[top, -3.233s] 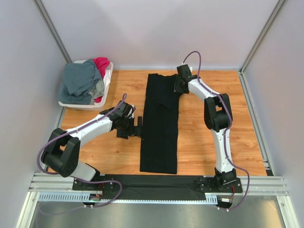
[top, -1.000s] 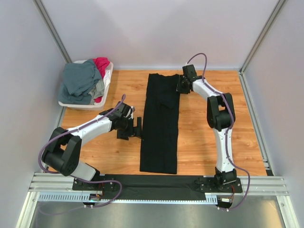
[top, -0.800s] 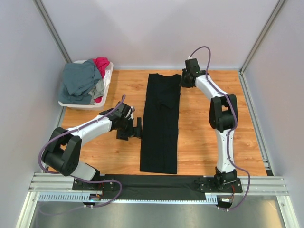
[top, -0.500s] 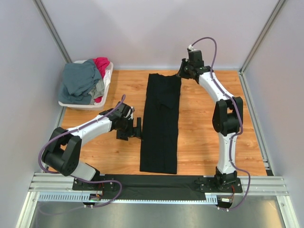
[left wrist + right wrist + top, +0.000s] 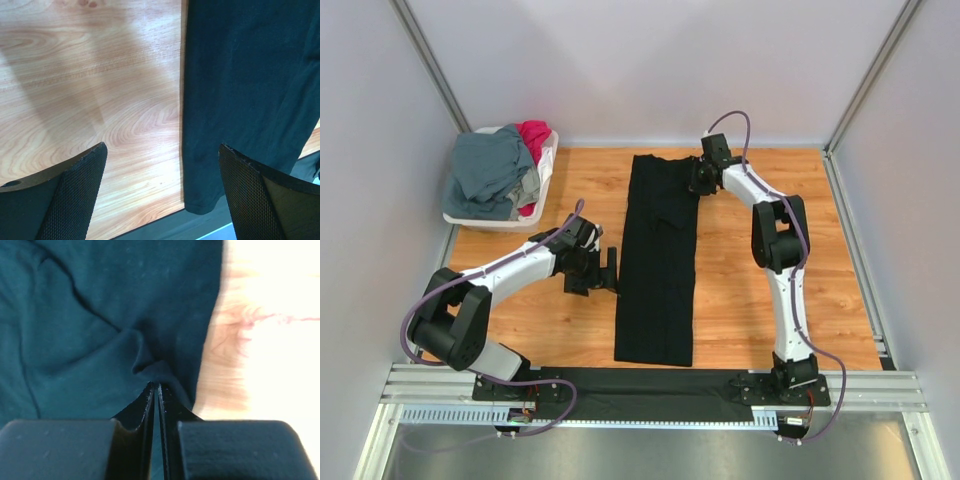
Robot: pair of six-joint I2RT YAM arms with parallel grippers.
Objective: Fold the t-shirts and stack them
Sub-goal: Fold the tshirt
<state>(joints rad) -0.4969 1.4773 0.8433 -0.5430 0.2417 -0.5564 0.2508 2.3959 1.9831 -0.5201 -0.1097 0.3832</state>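
Black shirt (image 5: 658,270) is half folded. Right pincer (image 5: 156,386) pinches its corner; left pincer (image 5: 162,146) is wide open, empty. Other shirts (image 5: 490,170) wait.

I look down on a wooden table top (image 5: 570,330) with warm orange grain, brightly and evenly lit. Plain pale grey walls (image 5: 650,60) close it in at the back and on both sides, joined by slanting aluminium posts (image 5: 425,65). A white plastic basket (image 5: 470,218) sits in the far left corner. A slotted metal rail (image 5: 880,385) and a black mat (image 5: 650,395) line the near edge.
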